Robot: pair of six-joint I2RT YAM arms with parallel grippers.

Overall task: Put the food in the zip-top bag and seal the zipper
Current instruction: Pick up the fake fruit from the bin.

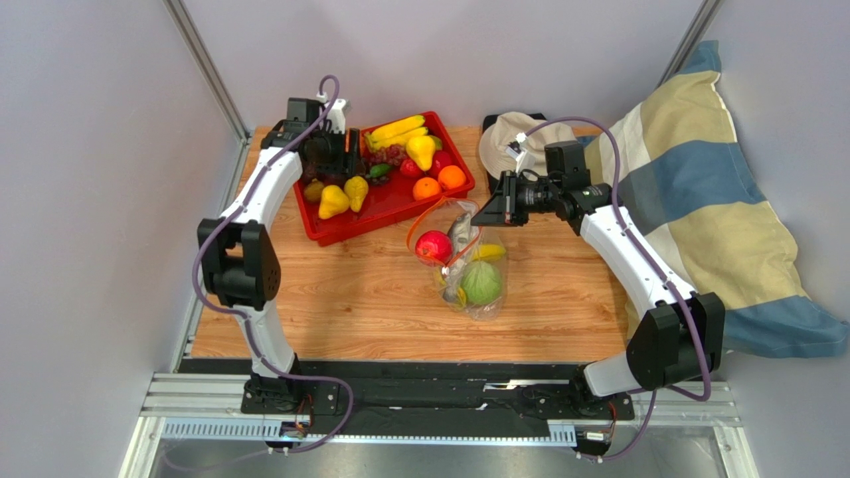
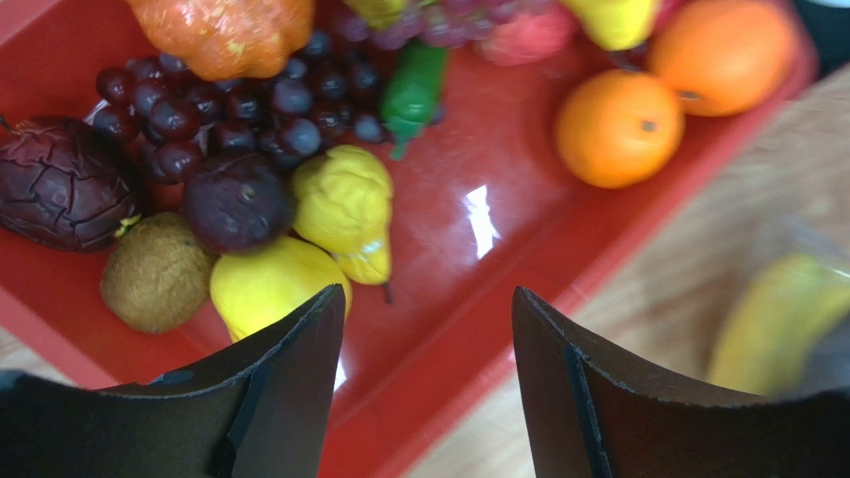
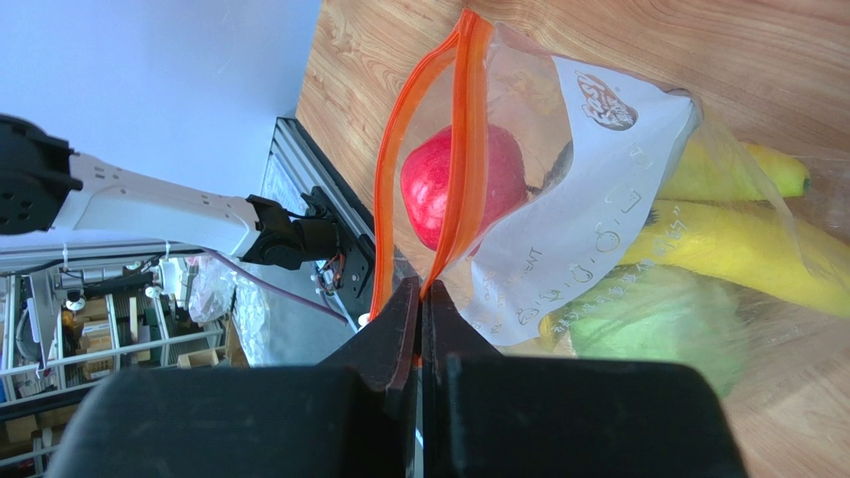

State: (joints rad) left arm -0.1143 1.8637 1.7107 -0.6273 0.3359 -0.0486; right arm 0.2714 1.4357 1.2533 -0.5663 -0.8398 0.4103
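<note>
Clearly the right gripper (image 3: 421, 294) is clenched on the zipper (image 3: 461, 149), pinching the orange strip at one end of the bag (image 3: 589, 199) mouth. The bag lies on the wooden table (image 1: 349, 299), just in front of the red tray (image 2: 559, 239). That pinch takes in very little plastic. If the thin strip slides out from between the fingers, the mouth would likely fall flat and need catching again.

Just beyond the pinch the two lips stand wide apart, and the red apple (image 3: 424, 189) sits right up against them. It could roll back out if the bag is tugged or tilted. It would probably also block the zipper unless pushed deeper. Behind it lie the bananas (image 3: 728, 244) and the green ball (image 3: 648, 329), so the bag looks fairly full. Another piece pressed in may snag on a lip and drag the whole bag across the table.

The left gripper (image 2: 427, 291) hangs over the tray with its jaws apart and nothing between them. Below it a yellow pear (image 2: 264, 289) lies packed against a bumpy lemon (image 2: 344, 199) and a kiwi (image 2: 155, 274), with two oranges (image 2: 619, 127) further off. These pieces are glossy and rounded. A grip closing off-centre could squirt one sideways or catch two at once.
</note>
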